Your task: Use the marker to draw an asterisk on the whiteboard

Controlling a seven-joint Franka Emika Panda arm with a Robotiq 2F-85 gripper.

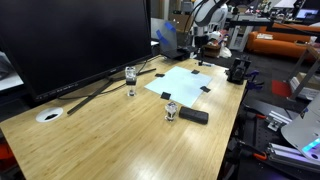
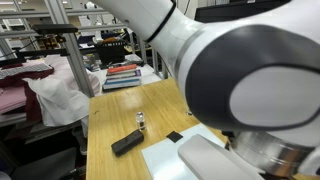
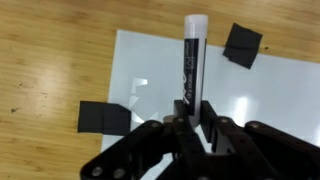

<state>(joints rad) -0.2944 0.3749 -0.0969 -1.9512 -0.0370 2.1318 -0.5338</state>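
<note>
In the wrist view my gripper [image 3: 192, 112] is shut on the marker [image 3: 190, 65], a thin dark stick with a white end that points away from me. Below it lies the whiteboard [image 3: 255, 100], a pale sheet with black pieces at its edges [image 3: 243, 45]. I cannot tell whether the marker's tip touches the sheet. In an exterior view the whiteboard [image 1: 185, 80] lies at the far part of the wooden table, and my arm [image 1: 207, 18] stands behind it. The whiteboard's corner also shows in an exterior view [image 2: 165, 155], where my arm fills most of the picture.
A flat black block [image 1: 194, 116] and a small glass piece [image 1: 171, 110] sit near the whiteboard's near edge. Another glass piece [image 1: 131, 75] stands beside it. A white disc [image 1: 48, 115] lies to the left. A large dark monitor [image 1: 70, 40] stands along the table's edge.
</note>
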